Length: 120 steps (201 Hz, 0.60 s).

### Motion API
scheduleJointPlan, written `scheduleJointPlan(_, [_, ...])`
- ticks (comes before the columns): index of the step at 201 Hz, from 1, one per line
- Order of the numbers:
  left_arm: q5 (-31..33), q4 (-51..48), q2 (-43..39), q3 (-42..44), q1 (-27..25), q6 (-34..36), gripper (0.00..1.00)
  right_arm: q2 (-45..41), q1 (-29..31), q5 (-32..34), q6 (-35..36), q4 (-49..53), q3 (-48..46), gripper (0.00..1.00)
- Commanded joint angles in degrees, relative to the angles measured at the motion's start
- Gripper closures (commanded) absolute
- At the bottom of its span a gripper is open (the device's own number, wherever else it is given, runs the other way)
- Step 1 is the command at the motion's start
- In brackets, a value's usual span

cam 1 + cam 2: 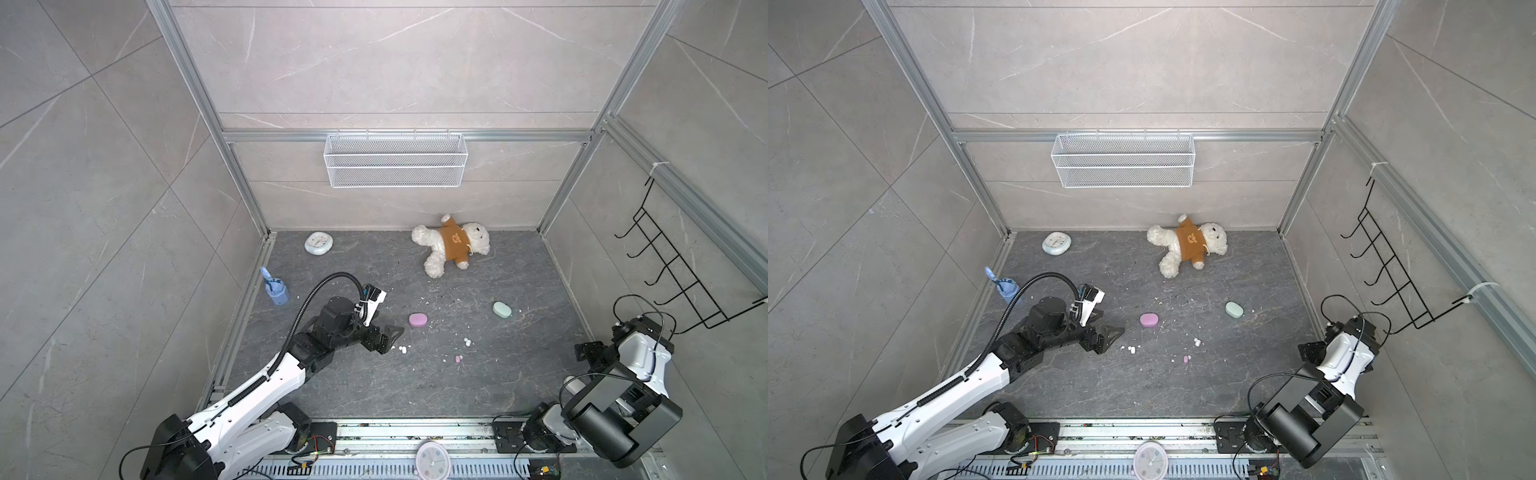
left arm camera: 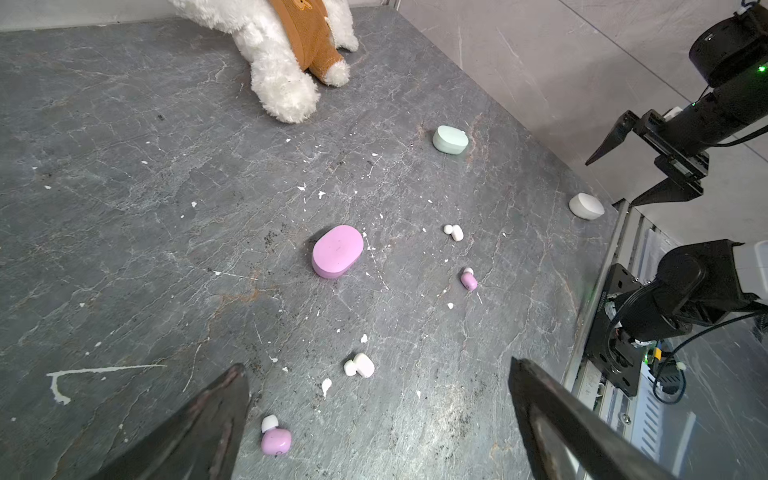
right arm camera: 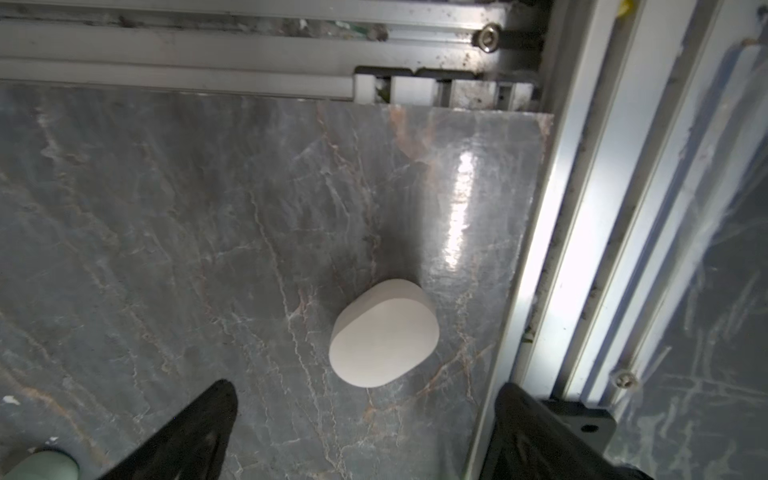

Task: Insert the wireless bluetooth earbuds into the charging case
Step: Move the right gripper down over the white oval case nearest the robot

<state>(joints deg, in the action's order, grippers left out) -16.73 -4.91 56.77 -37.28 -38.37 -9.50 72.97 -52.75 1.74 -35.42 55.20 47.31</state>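
Left gripper [image 1: 390, 340] hangs high over the dark stone tabletop [image 1: 374, 386], jaws spread wide and holding nothing. A pink earbud [image 2: 276, 440] lies below one fingertip and a white earbud [image 2: 359, 365] a little beyond. Farther out sit the pink charging case [image 2: 336, 251], a second white earbud [image 2: 455, 232] and a second pink earbud [image 2: 468, 280], all loose on the surface among white crumbs [image 2: 301, 188]. A mint case [image 2: 450, 140] rests well apart, toward the teddy bear [image 1: 451, 243]. At the near right corner, the right gripper [image 2: 610, 183] — jaws equally wide, empty — hangs above a white case [image 3: 384, 332].
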Motion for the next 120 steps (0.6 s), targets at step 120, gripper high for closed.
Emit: scheduleJointPlan(120, [-0.33, 1.08, 0.33, -1.32, -0.02, -0.35, 0.00, 5.44, -3.19, -9.62, 2.23, -15.33, -7.49, 0.00])
